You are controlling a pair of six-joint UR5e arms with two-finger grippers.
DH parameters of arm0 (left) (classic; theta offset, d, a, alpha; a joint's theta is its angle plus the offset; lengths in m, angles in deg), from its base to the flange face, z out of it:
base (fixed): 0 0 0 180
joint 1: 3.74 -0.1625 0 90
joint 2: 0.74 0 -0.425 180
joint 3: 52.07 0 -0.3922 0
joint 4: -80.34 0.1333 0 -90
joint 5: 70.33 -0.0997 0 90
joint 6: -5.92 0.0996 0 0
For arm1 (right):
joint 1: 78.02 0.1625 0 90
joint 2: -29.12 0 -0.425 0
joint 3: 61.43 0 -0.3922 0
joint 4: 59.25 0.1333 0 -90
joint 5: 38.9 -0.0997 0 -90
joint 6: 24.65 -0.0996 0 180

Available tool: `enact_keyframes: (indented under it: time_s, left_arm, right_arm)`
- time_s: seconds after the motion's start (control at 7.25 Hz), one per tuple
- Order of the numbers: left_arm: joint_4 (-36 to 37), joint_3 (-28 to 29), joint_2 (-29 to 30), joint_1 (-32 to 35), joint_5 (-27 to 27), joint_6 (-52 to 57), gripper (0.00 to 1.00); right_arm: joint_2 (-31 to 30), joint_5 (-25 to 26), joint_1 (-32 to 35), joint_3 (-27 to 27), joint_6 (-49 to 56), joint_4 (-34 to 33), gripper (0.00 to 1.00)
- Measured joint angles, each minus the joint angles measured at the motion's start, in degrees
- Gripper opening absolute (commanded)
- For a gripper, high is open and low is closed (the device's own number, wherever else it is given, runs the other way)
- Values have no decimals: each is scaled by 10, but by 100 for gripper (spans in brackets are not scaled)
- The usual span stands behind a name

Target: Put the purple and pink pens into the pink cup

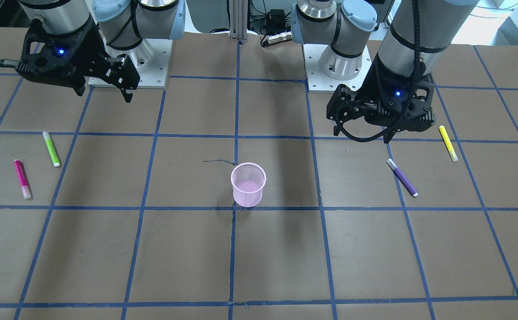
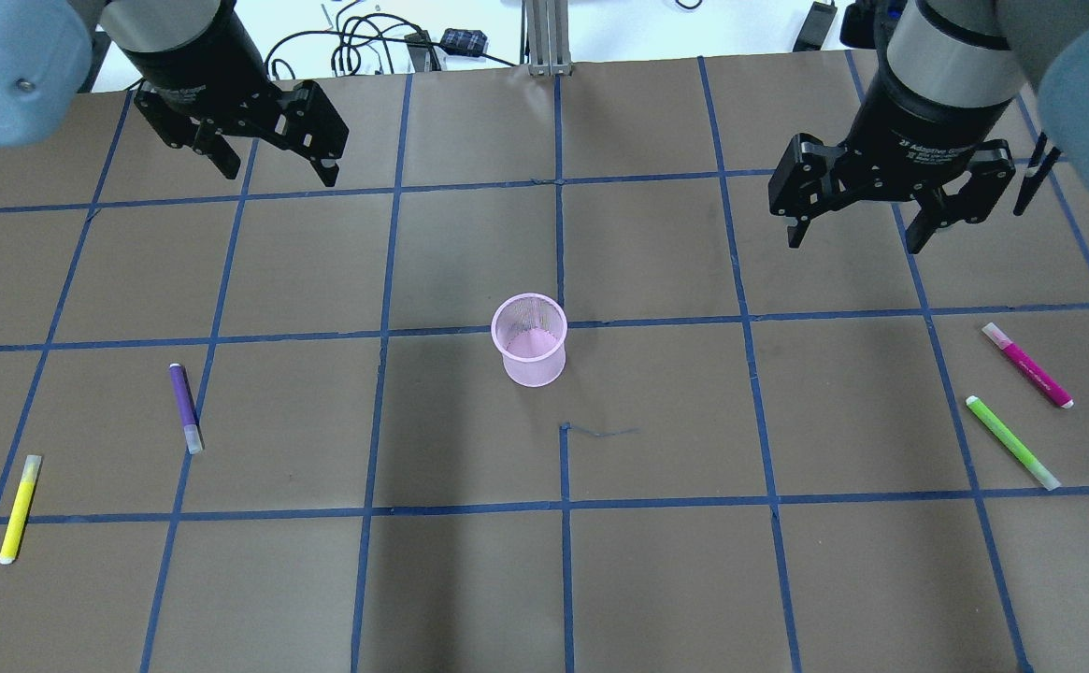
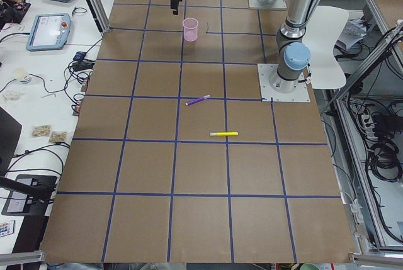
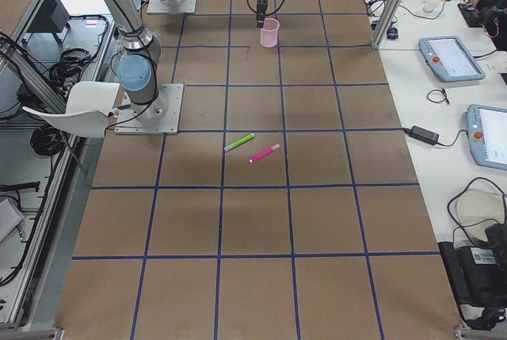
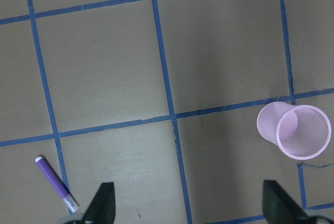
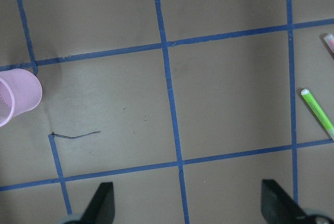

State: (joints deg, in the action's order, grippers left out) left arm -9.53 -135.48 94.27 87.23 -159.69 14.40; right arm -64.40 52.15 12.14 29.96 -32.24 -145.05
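Observation:
The pink mesh cup (image 2: 530, 338) stands upright and empty at the table's middle; it also shows in the front view (image 1: 248, 184). The purple pen (image 2: 185, 408) lies flat on the robot's left side, also in the left wrist view (image 5: 55, 182). The pink pen (image 2: 1027, 365) lies flat on the right side, also in the front view (image 1: 22, 178). My left gripper (image 2: 268, 159) hangs open and empty high above the table, beyond the purple pen. My right gripper (image 2: 852, 224) hangs open and empty, beyond the pink pen.
A yellow pen (image 2: 19, 508) lies near the table's left edge, outside the purple pen. A green pen (image 2: 1011, 441) lies beside the pink pen. Blue tape lines grid the brown table. Cables and equipment lie beyond the far edge.

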Motion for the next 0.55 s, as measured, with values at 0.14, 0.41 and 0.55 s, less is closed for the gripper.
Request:
enact_keyframes:
  time_s: [0.14,0.41,0.55]
  left_arm:
    - [-9,-13,-13,-1,0,3,100]
    - [-13,-29,-31,-7,1,5,100]
    - [-13,-32,-33,-8,1,3,100]
  right_arm:
    - [0,0,0,1,0,1,100]
    - [-1,-1,0,4,1,1,100]
    - [0,-2,0,5,3,1,100]
